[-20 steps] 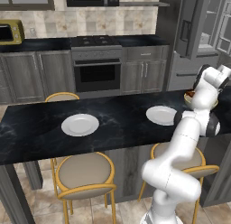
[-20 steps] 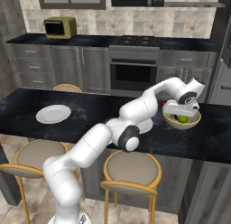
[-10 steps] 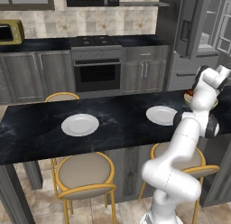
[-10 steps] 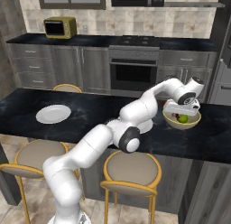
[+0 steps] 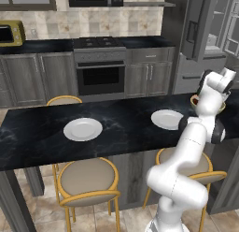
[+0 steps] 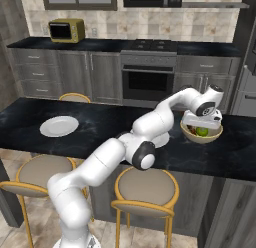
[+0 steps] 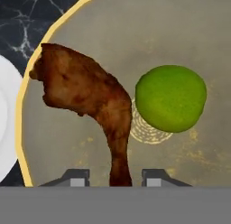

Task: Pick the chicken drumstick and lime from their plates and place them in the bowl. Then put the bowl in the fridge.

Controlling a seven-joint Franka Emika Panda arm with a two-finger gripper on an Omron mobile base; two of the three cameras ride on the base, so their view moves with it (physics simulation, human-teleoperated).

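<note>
The tan bowl (image 7: pixel 189 29) holds both the reddish-brown chicken drumstick (image 7: pixel 85 90) and the lime (image 7: pixel 171 99), lying side by side on its pale floor. My gripper (image 7: pixel 116 178) hangs just above them, open; the drumstick's narrow bone end runs between the fingertips (image 7: pixel 76 177) with a small gap on each side. From the right base view the gripper (image 6: pixel 201 123) points down into the bowl (image 6: pixel 215 134), with the lime (image 6: pixel 202 132) showing green inside. The bowl (image 5: pixel 193 101) stands at the counter's right end, beside a white plate (image 5: pixel 166 119). The other plate (image 5: pixel 82 129) lies far left.
The grey fridge (image 5: pixel 196 30) stands behind the counter's right end. Across the aisle are an oven (image 5: pixel 100 79) under a stove and a yellow microwave (image 6: pixel 65 30). Round stools (image 6: pixel 147 187) stand along the counter's near side.
The jaws are open around the drumstick's bone end, and it still lies in the bowl. The hand has stayed over the bowl.
</note>
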